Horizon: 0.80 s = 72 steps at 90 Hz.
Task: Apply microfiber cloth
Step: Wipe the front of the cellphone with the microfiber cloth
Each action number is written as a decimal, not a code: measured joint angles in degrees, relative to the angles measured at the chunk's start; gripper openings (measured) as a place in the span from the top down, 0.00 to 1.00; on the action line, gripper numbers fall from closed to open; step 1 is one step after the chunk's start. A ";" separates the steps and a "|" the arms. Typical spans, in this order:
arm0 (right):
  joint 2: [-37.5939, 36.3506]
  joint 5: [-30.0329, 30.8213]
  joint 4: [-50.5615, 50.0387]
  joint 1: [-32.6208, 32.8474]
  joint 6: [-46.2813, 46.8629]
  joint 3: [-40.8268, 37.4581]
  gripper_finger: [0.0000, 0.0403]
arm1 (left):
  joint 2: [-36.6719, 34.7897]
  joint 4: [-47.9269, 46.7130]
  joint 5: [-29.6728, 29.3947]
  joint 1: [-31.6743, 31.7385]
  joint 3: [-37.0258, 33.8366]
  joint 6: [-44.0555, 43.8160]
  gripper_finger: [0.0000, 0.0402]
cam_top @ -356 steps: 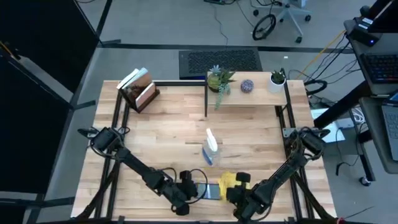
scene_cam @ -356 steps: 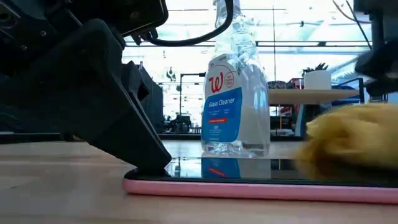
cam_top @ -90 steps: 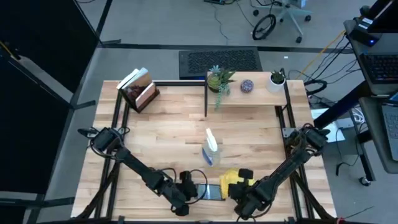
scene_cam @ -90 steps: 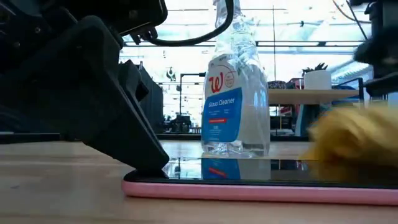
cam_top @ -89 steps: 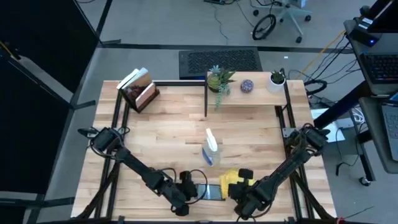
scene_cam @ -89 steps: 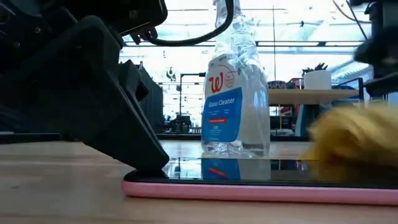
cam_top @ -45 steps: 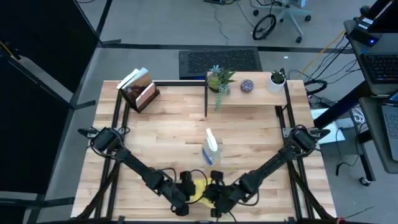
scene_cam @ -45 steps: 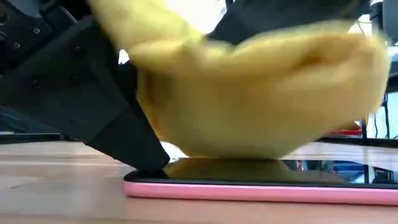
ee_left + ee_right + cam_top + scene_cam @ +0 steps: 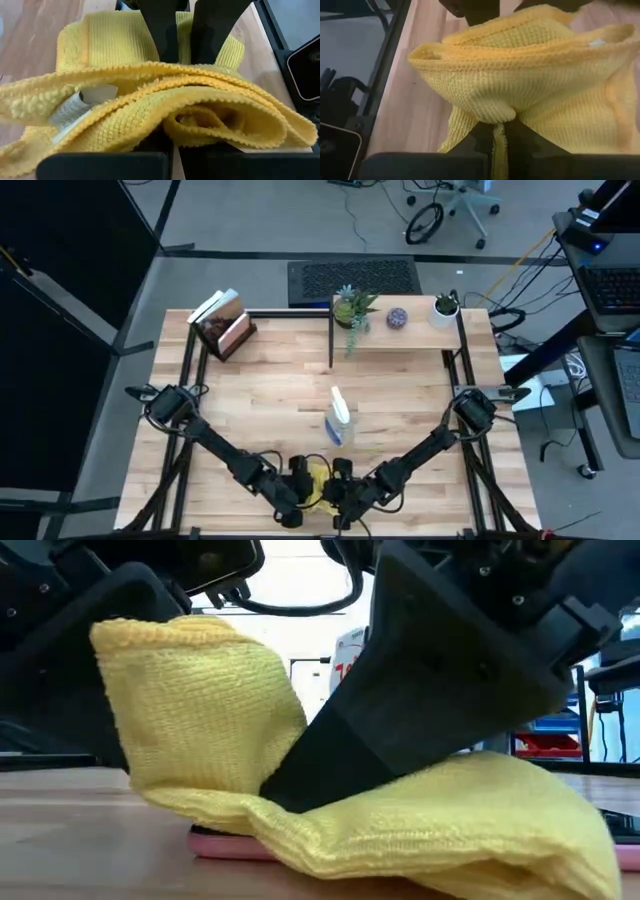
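The yellow microfiber cloth (image 9: 318,480) lies bunched on the dark phone, whose pink edge (image 9: 215,843) shows under it near the table's near edge. My right gripper (image 9: 338,486) is shut on the cloth and stands over the phone. My left gripper (image 9: 298,480) is shut right beside it, at the phone's left end, with the cloth heaped against its fingers (image 9: 160,142). The cloth hides nearly all of the phone. My left gripper slants down from the table's left toward the phone's left end. The cloth lies against its fingertips and hides them, so I cannot tell whether they touch the phone. My right gripper pinches a fold of the cloth (image 9: 498,142) between its two fingers, several layers thick. The fingers (image 9: 330,760) slant down from the table's right. The cloth's lower part (image 9: 450,830) rests on the phone and another part (image 9: 190,690) stands up past the fingertips.
A clear spray bottle (image 9: 338,420) stands just beyond the phone. Along the far edge are a book holder (image 9: 222,325), two potted plants (image 9: 352,308) (image 9: 446,308) and a purple ball (image 9: 397,318). The table's middle (image 9: 260,395) is bare wood.
My right gripper has swept from the phone's right end toward the table's left, dragging the cloth along the phone's screen until it stands against my left gripper. The cloth now covers most of the phone and my right gripper blocks most of the bottle in the low view.
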 joint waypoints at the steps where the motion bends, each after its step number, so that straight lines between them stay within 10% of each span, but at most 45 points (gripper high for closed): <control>1: 0.01 -0.05 -0.16 0.06 0.00 0.00 0.97 | -0.01 -0.01 0.01 0.00 0.00 0.00 0.99; 72: -10.74 -7.33 -38.54 10.05 15.89 -0.81 0.97 | 0.00 -0.06 0.35 -0.15 0.04 0.37 0.99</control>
